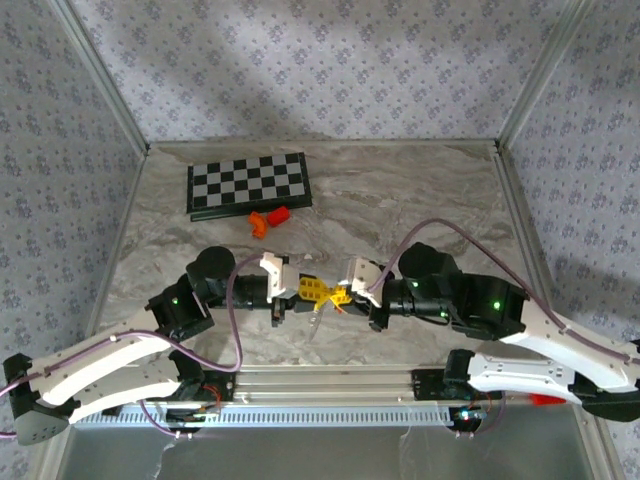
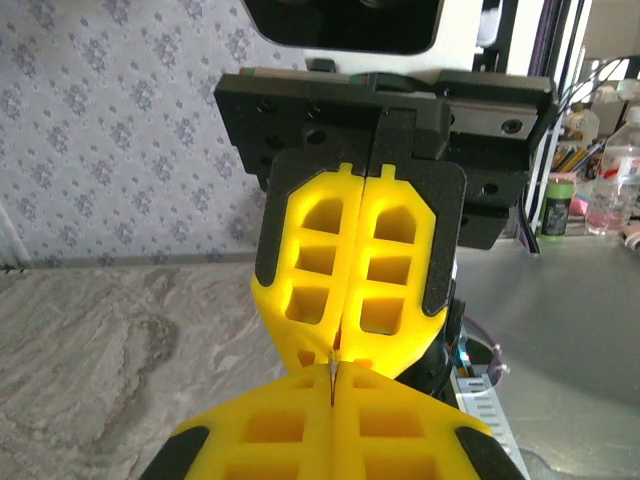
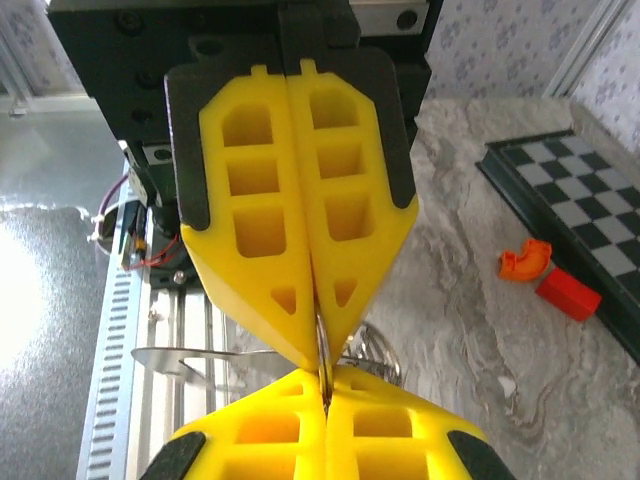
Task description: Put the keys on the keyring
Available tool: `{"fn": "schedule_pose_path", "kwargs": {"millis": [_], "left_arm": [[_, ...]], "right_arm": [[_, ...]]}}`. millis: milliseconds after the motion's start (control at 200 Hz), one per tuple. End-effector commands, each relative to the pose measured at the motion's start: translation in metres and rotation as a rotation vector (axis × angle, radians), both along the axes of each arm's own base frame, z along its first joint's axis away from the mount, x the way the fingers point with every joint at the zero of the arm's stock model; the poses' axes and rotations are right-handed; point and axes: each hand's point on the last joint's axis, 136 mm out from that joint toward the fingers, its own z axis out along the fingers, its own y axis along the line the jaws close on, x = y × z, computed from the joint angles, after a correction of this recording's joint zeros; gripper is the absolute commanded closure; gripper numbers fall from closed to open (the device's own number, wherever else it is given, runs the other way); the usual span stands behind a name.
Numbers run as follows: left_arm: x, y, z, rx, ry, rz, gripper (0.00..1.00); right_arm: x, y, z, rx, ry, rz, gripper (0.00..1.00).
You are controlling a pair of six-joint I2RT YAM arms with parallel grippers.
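My two grippers meet tip to tip above the middle of the table. The left gripper [image 1: 322, 292] [image 2: 333, 388] and the right gripper [image 1: 341, 297] [image 3: 325, 388] are both shut. Pinched edge-on between both pairs of yellow fingertips is the thin silver wire ring of the keyring [image 3: 323, 352]; part of its loop shows beside the tips. In the left wrist view it is only a metal sliver [image 2: 332, 378]. A flat silver key [image 3: 190, 360] [image 1: 317, 322] sticks out sideways below the tips. How it joins the ring is hidden by the fingers.
A folded checkerboard [image 1: 248, 183] [image 3: 590, 200] lies at the back left. In front of it sit a small red block [image 1: 279, 214] [image 3: 567, 293] and an orange curved piece [image 1: 258, 223] [image 3: 526, 262]. A metal rail [image 1: 330, 385] runs along the table's near edge.
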Motion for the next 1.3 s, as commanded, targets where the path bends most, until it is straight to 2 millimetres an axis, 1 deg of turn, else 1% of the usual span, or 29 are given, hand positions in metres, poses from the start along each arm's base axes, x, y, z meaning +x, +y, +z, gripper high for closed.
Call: {"fn": "schedule_pose_path", "kwargs": {"millis": [0,50,120,245,300,335,340,350,410,475,565,720,775,865,985,1119,1189,1294], "left_arm": [[-0.001,0.003,0.004,0.024,-0.022,0.009,1.00],[-0.001,0.004,0.003,0.023,-0.024,0.012,1.00],[-0.002,0.006,0.008,-0.010,-0.027,0.014,1.00],[-0.010,0.011,0.030,-0.139,-0.033,-0.011,1.00],[-0.012,0.013,0.040,-0.202,-0.030,-0.027,1.00],[-0.015,0.013,0.045,-0.240,-0.029,-0.041,1.00],[-0.015,0.013,0.045,-0.243,-0.028,-0.042,1.00],[-0.015,0.013,0.047,-0.252,-0.028,-0.047,1.00],[-0.018,0.013,0.056,-0.298,-0.030,-0.070,1.00],[-0.021,0.014,0.061,-0.336,-0.032,-0.089,1.00],[-0.024,0.013,0.065,-0.358,-0.025,-0.117,1.00],[-0.027,0.014,0.073,-0.400,-0.007,-0.142,1.00],[-0.028,0.015,0.075,-0.413,-0.002,-0.150,1.00],[-0.029,0.015,0.075,-0.421,0.004,-0.158,1.00],[-0.028,0.013,0.075,-0.419,0.010,-0.164,1.00],[-0.027,0.011,0.074,-0.420,0.017,-0.166,1.00],[-0.027,0.010,0.073,-0.418,0.016,-0.168,1.00],[-0.028,0.010,0.075,-0.421,0.012,-0.173,1.00]], "right_arm": [[0.003,-0.006,0.015,-0.026,-0.037,-0.007,1.00],[0.004,-0.007,0.015,-0.042,-0.035,-0.012,1.00],[0.004,-0.008,0.016,-0.049,-0.038,-0.014,1.00],[0.000,-0.007,0.025,0.007,-0.036,-0.004,1.00],[0.000,-0.007,0.032,0.056,-0.038,-0.012,1.00],[0.001,-0.009,0.041,0.093,-0.043,-0.024,1.00],[0.001,-0.009,0.034,0.081,-0.037,-0.025,1.00],[0.001,-0.009,0.028,0.070,-0.030,-0.025,1.00],[0.000,-0.007,0.034,0.125,-0.033,-0.023,0.94],[-0.005,-0.007,0.039,0.163,-0.029,-0.003,0.91],[-0.009,-0.006,0.042,0.194,-0.029,0.021,0.86],[-0.010,-0.007,0.039,0.210,-0.031,0.028,0.83],[-0.012,-0.008,0.040,0.229,-0.033,0.033,0.81],[-0.015,-0.011,0.041,0.244,-0.033,0.045,0.80],[-0.015,-0.012,0.039,0.246,-0.032,0.042,0.84],[-0.019,-0.012,0.040,0.249,-0.027,0.063,0.84],[-0.023,-0.012,0.038,0.247,-0.017,0.083,0.83],[-0.026,-0.010,0.037,0.241,-0.004,0.108,0.79]]}}
